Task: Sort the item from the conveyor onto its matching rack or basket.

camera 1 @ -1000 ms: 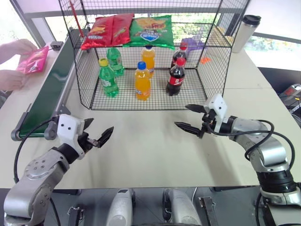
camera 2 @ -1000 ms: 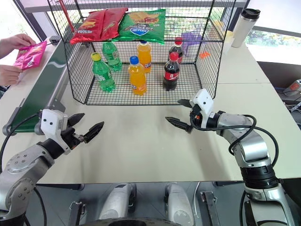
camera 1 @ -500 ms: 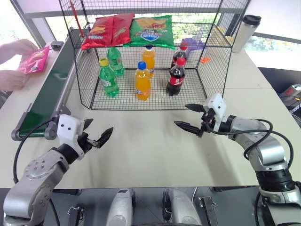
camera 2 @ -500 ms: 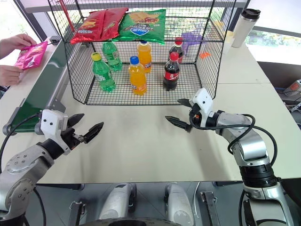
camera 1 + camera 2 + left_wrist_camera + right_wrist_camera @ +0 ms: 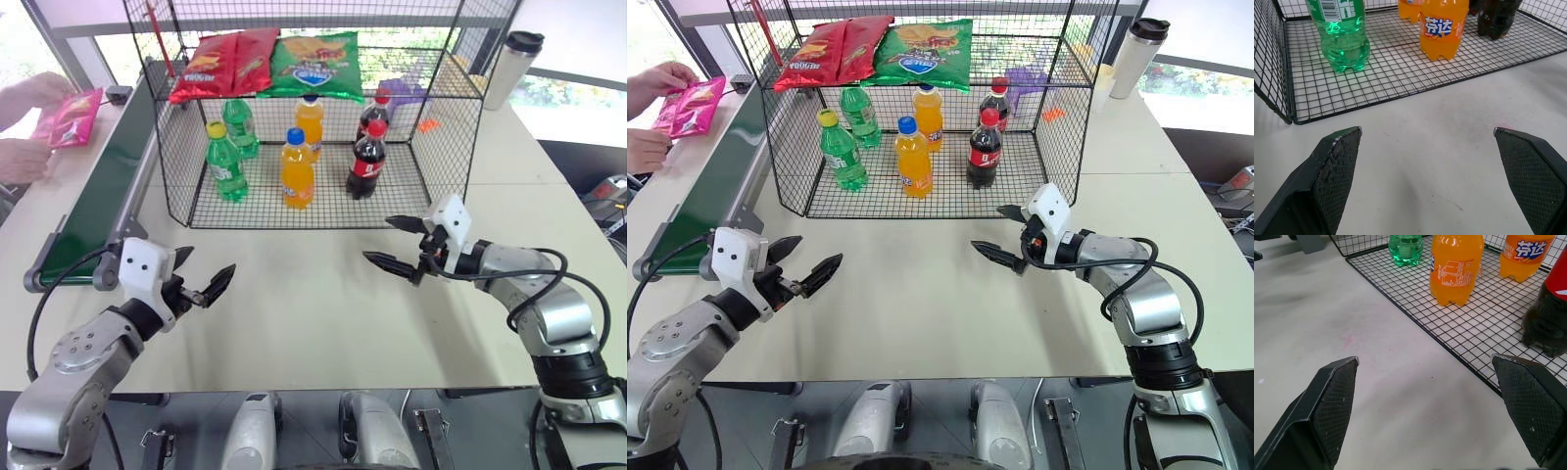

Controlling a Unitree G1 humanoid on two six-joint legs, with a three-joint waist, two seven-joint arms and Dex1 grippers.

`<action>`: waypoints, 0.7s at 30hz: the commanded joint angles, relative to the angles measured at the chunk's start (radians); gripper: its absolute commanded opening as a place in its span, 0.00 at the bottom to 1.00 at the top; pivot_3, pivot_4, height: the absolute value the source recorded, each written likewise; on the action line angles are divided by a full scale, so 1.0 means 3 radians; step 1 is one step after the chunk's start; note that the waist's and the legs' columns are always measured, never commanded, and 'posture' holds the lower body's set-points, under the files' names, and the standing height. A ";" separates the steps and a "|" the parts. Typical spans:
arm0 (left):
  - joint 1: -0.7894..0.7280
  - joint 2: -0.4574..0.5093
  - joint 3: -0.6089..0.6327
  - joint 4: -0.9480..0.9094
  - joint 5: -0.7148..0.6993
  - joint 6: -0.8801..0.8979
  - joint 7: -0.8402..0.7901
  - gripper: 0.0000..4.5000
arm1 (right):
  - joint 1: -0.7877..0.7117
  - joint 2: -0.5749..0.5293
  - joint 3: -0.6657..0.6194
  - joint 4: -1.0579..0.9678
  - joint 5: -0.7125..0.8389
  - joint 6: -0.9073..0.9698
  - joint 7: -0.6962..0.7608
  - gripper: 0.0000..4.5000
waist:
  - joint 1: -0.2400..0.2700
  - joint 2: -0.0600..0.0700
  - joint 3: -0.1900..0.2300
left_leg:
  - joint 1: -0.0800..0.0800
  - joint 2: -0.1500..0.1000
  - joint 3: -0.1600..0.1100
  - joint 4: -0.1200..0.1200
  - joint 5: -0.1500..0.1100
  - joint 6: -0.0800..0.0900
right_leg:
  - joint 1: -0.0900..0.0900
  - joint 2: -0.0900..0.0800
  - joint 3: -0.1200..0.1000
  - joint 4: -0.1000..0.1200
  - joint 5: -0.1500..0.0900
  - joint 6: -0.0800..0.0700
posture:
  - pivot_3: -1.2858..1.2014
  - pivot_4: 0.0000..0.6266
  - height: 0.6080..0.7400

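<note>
Left gripper (image 5: 201, 281) and right gripper (image 5: 400, 245) both hover with jaws spread wide, apparently empty, fingertips angled inward toward each other

Pink chip bag in a person's hands, off the belt

The glossy magenta-pink chip bag (image 5: 692, 106) sits at ten o'clock, held tilted between a person's hands (image 5: 654, 80) beside the far end of the dark-green conveyor (image 5: 98, 196). The black wire rack (image 5: 312, 127) stands at twelve o'clock, chip bags on its upper tier, bottles on its lower tier.
</note>
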 commanded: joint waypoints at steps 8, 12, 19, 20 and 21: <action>0.0032 0.0027 -0.0002 -0.0059 0.0091 -0.0091 0.0037 1.00 | -0.0105 0.0038 0.0005 0.0020 -0.0021 -0.0094 0.0005 1.00 | -0.0001 0.0000 0.0000 | 0.0000 0.0000 0.0000 0.0000 0.0000 0.0000 | 0.0000 0.0000 0.0000 0.0000 0.0000 0.0000 | 0.52 0.24 1.00; 0.0011 0.0012 0.0021 -0.0058 0.0100 -0.0085 0.0038 1.00 | -0.0126 0.0075 0.0017 0.0051 -0.0046 -0.0122 0.0014 1.00 | 0.0000 0.0000 0.0000 | 0.0000 0.0000 0.0000 0.0000 0.0000 0.0000 | 0.0000 0.0000 0.0000 0.0000 0.0000 0.0000 | 0.52 0.24 1.00; 0.0008 0.0026 0.0032 -0.0063 0.0108 -0.0077 0.0037 1.00 | -0.0158 0.0102 0.0039 0.0121 -0.0066 -0.0180 0.0023 1.00 | -0.0001 0.0000 0.0000 | 0.0000 0.0000 0.0000 0.0000 0.0000 0.0000 | 0.0000 0.0000 0.0000 0.0000 0.0000 0.0000 | 0.52 0.24 1.00; 0.0022 0.0025 0.0033 -0.0070 0.0111 -0.0077 0.0038 1.00 | -0.0162 0.0099 0.0044 0.0139 -0.0074 -0.0192 0.0029 1.00 | -0.0001 0.0000 0.0000 | 0.0000 0.0000 0.0000 0.0000 0.0000 0.0000 | 0.0000 0.0000 0.0000 0.0000 0.0000 0.0000 | 0.52 0.24 1.00; 0.0037 0.0021 0.0034 -0.0075 0.0114 -0.0079 0.0039 1.00 | -0.0169 0.0098 0.0048 0.0158 -0.0078 -0.0203 0.0034 1.00 | -0.0001 0.0000 0.0000 | 0.0000 0.0000 0.0000 0.0000 0.0000 0.0000 | 0.0000 0.0000 0.0000 0.0000 0.0000 0.0000 | 0.52 0.24 1.00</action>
